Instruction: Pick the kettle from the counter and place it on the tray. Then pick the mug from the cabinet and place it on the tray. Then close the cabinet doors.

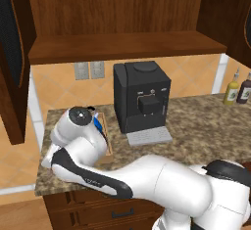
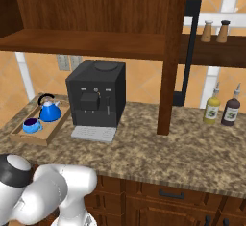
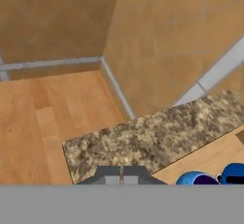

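Note:
The blue kettle and the squat blue mug both stand on the light-wood tray at the left end of the granite counter. In the hand view my gripper is shut with nothing between its tips. It hangs above the counter's left end, with the mug, the kettle and the tray at the lower right. The cabinet stands open, its shelf bare. The left door and the right door are swung out.
A black coffee machine stands right of the tray. Two sauce bottles sit at the counter's right, with shakers on a shelf above. My white arm covers most of the tray in the left base view. Wooden floor lies past the counter's end.

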### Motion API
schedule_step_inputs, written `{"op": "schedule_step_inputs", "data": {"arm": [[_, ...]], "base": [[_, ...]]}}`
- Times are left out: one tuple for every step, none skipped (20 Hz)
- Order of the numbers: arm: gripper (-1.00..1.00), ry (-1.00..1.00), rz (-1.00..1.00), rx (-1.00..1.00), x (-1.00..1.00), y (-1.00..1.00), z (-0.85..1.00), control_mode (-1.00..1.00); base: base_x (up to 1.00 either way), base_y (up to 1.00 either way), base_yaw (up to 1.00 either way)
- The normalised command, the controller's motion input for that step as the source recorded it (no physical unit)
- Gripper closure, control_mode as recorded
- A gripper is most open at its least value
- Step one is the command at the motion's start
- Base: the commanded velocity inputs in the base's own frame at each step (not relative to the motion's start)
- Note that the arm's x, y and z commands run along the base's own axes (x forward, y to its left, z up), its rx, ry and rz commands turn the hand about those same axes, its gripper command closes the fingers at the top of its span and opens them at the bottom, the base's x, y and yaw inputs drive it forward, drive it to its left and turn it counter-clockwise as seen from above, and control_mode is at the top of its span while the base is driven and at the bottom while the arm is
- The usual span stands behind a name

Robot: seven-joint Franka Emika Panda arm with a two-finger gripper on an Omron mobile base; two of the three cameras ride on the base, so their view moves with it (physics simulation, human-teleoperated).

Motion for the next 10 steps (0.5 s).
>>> {"op": "schedule_step_inputs", "data": {"arm": [[1.00,-0.45,0.00,-0.11,-0.11,0.13,0.00,-1.00],[1.00,-0.48,0.00,-0.13,-0.14,0.17,0.00,-1.00],[1.00,-0.51,0.00,-0.14,-0.19,0.23,0.00,-1.00],[1.00,-0.56,0.00,-0.15,-0.19,0.26,0.00,-1.00],[1.00,-0.57,0.00,-0.17,-0.19,0.26,0.00,-1.00],[1.00,-0.53,0.00,-0.18,-0.21,0.27,0.00,-1.00],[1.00,-0.38,0.00,-0.15,-0.20,0.21,-0.03,-1.00],[1.00,-0.10,0.00,-0.15,-0.09,0.16,-0.16,-1.00],[1.00,0.00,0.00,-0.16,-0.04,0.10,-0.16,-1.00],[1.00,0.00,0.00,-0.14,-0.02,0.01,-0.06,-1.00]], "base": [[0.00,0.00,0.00],[0.00,0.00,0.00],[0.00,0.00,0.00],[0.00,0.00,0.00],[0.00,0.00,0.00],[0.00,0.00,0.00],[0.00,0.00,0.00],[0.00,0.00,0.00],[0.00,0.00,0.00],[0.00,0.00,0.00]]}}
